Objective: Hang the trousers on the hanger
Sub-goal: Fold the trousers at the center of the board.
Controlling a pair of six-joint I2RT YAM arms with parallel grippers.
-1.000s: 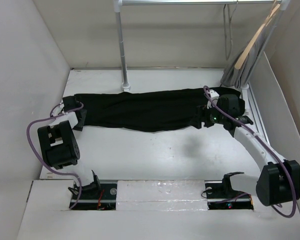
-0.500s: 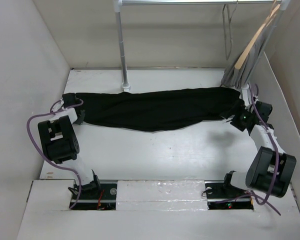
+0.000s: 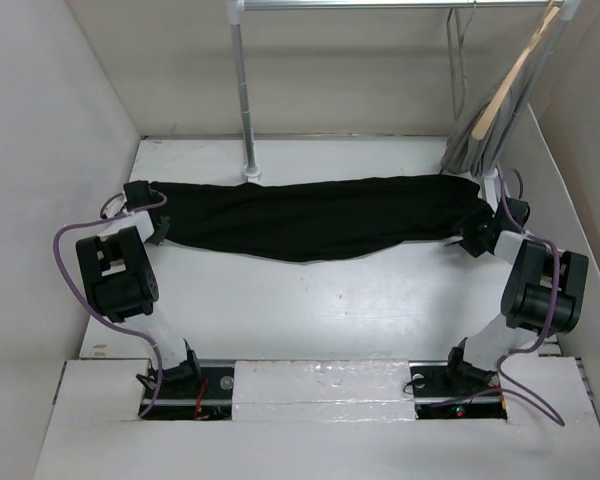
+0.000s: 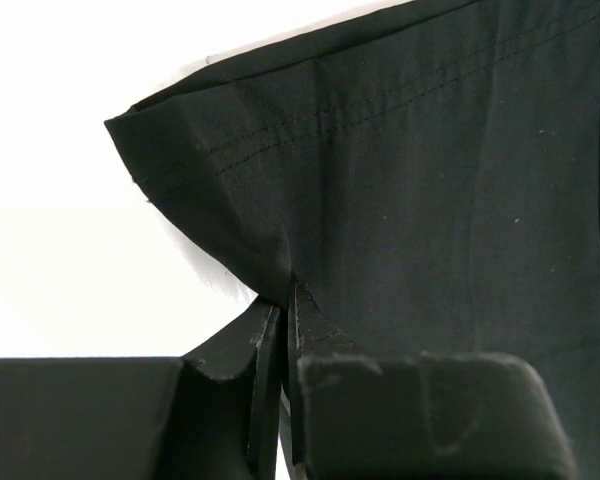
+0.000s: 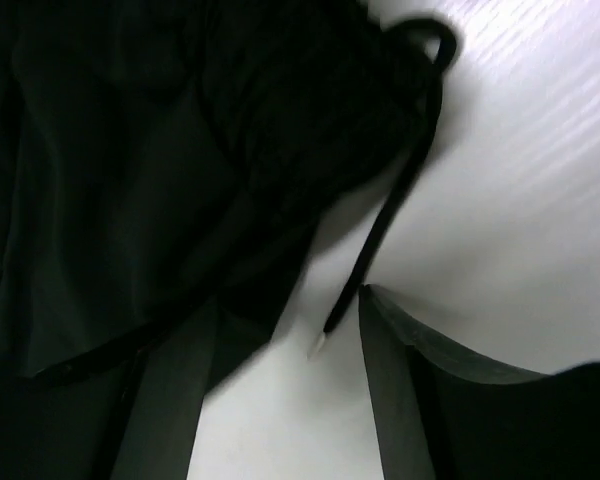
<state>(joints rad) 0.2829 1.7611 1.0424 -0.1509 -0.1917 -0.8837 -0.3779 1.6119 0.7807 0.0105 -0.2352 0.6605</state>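
On the table (image 3: 330, 300), the plain black trousers (image 3: 310, 215) lay stretched out. The left gripper (image 4: 283, 308) pinched their hem, and the right gripper (image 5: 285, 315) stood wide.

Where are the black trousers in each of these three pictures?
Top external: black trousers stretched left to right across the white table.
Left wrist: filling most of the frame, hem corner pinched by the left gripper.
Right wrist: upper left, drawstring trailing.
Shared landmark: the white table beneath them.
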